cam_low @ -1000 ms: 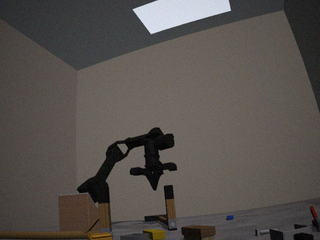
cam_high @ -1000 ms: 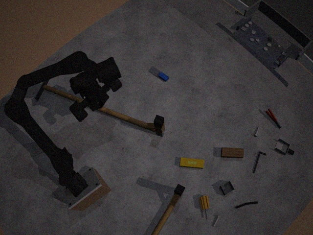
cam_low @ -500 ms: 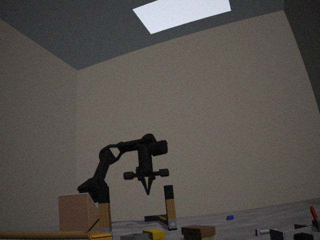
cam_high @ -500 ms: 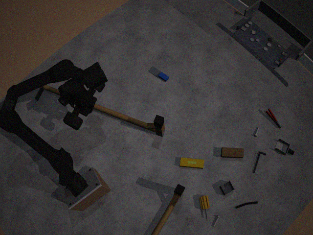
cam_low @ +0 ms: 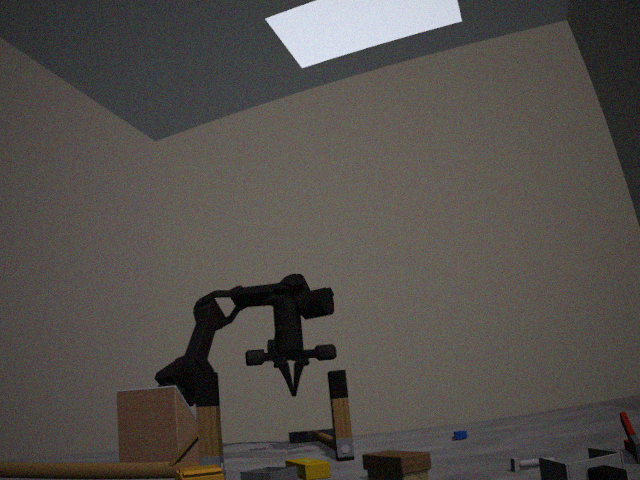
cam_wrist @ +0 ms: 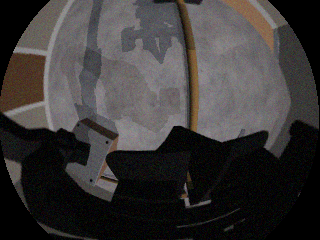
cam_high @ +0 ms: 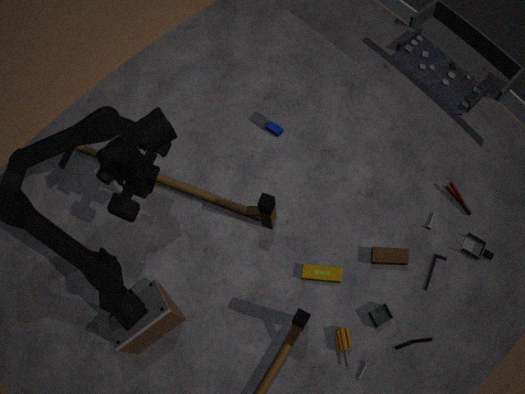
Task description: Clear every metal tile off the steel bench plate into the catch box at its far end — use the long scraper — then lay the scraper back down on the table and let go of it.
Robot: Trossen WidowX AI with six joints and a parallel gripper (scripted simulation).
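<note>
Top view: two long-handled scrapers, one (cam_high: 203,194) lying on the grey bench (cam_high: 296,169) under the black arm, a second (cam_high: 283,351) cut off at the lower edge; roughly a dozen pale tiles (cam_high: 445,81) on the steel plate (cam_high: 428,80) at the far corner, catch box (cam_high: 474,38) behind it. Exterior view: beige walls, one ceiling light; fingers (cam_low: 293,380) pressed together to a point, holding nothing, above the bench. Wrist view: scraper handle (cam_wrist: 192,74) runs away from the dark fingers; detail is murky.
</note>
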